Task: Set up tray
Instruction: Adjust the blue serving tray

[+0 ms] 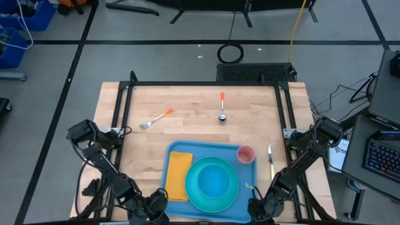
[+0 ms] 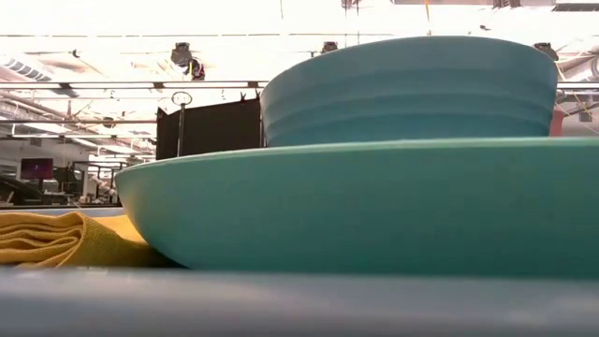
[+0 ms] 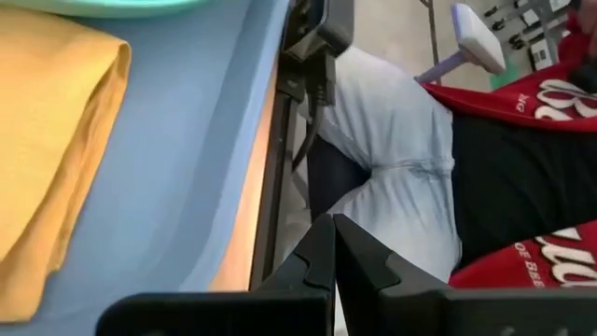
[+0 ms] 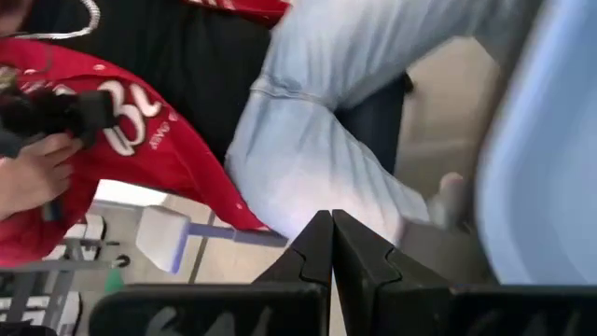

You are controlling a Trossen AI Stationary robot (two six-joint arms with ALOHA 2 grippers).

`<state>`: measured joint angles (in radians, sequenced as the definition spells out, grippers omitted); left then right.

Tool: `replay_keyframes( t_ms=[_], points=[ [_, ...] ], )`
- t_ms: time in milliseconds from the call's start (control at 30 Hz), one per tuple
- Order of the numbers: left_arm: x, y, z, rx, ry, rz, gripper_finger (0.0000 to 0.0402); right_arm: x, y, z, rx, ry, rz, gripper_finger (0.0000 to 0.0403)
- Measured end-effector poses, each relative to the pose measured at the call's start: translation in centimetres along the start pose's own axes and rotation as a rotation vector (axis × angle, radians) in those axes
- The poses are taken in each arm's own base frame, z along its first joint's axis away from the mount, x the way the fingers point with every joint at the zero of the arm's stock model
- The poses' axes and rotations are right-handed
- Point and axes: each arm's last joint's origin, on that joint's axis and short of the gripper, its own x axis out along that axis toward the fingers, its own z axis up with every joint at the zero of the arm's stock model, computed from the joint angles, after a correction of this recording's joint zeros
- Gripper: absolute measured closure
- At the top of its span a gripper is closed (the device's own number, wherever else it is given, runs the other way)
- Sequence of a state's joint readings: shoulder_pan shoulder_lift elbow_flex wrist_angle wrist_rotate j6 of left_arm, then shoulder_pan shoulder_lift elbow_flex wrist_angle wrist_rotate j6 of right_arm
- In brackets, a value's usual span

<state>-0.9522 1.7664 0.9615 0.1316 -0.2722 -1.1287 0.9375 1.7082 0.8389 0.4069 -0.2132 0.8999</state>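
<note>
High view cuts off both pinched-shut grippers, left (image 1: pixel 156 209) and right (image 1: pixel 256 209), at the bottom edge beside the tray (image 1: pixel 247 187).

Overhead view looks down at a slant; low view sits against the plate (image 2: pixel 374 206).

The tray (image 1: pixel 206 150) was blue, carrying a teal plate (image 1: pixel 213 185), a yellow-orange napkin (image 1: pixel 178 175) and a pink cup (image 1: pixel 245 154). The fork (image 1: pixel 156 119) and spoon (image 1: pixel 222 107) had orange handles, on a pale wood-grain table (image 1: pixel 187 103).
</note>
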Motion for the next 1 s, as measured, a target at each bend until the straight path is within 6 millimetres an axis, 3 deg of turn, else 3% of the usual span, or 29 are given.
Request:
replay_keyframes(
  t_ms=[167,433,733,1000],
  points=[
    [-0.1,0.3,-0.6,0.061,0.038,0.041,0.0401,0.6,0.7,1.0,-0.077,-0.035,0.001,0.0403],
    [-0.2,0.1,-0.7,0.096,0.057,0.016,0.0401,0.9,0.8,0.9,-0.068,-0.068,-0.156,0.0403],
    [-0.2,0.0,-1.0,0.108,0.047,0.016,0.0401,4.0,0.8,1.1,-0.064,-0.058,-0.184,0.0403],
    [3.6,-0.1,-2.0,0.146,0.142,0.092,0.0401,4.9,0.2,1.2,-0.069,-0.042,-0.216,0.0403]
  ],
)
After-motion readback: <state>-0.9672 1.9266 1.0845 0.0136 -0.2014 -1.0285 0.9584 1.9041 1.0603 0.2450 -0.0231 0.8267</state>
